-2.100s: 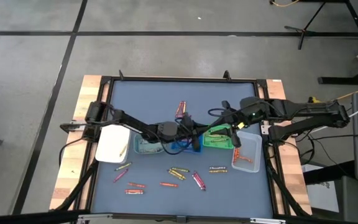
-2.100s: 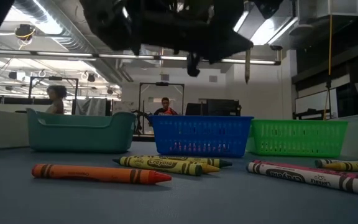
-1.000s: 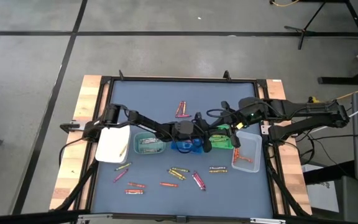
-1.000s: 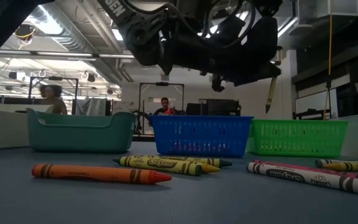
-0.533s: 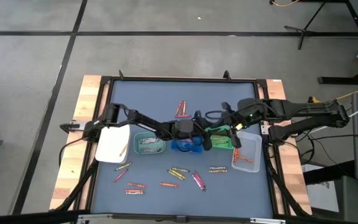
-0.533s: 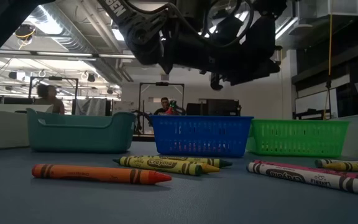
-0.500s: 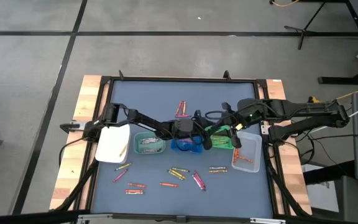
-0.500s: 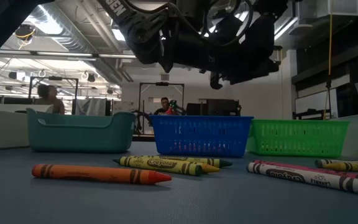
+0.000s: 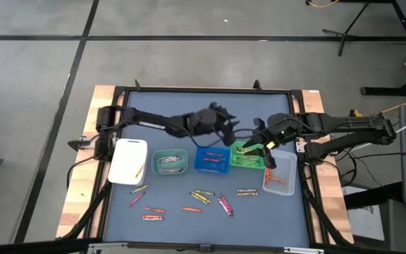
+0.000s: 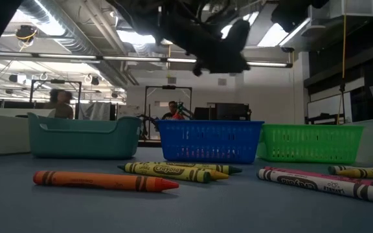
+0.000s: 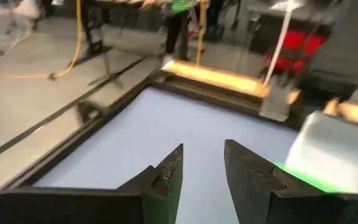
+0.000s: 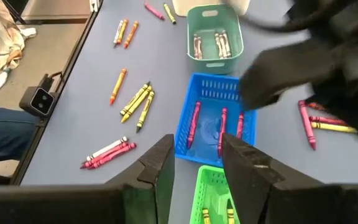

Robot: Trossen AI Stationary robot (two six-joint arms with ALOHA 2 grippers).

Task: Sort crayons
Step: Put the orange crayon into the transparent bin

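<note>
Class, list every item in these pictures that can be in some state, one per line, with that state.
Left pincer: open, empty, raised behind the trays.
Right pincer: open, empty, above the green mesh tray.
Blue mesh tray: upright, holds red crayons.
Teal plastic tray: upright, holds grey crayons.
Loose crayons on the mat: lying flat, unsorted.

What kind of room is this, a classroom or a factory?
Most likely a robotics lab or workshop: a bare concrete floor, exposed ceiling pipes, and a framed table with crayons laid out for the arms.
</note>
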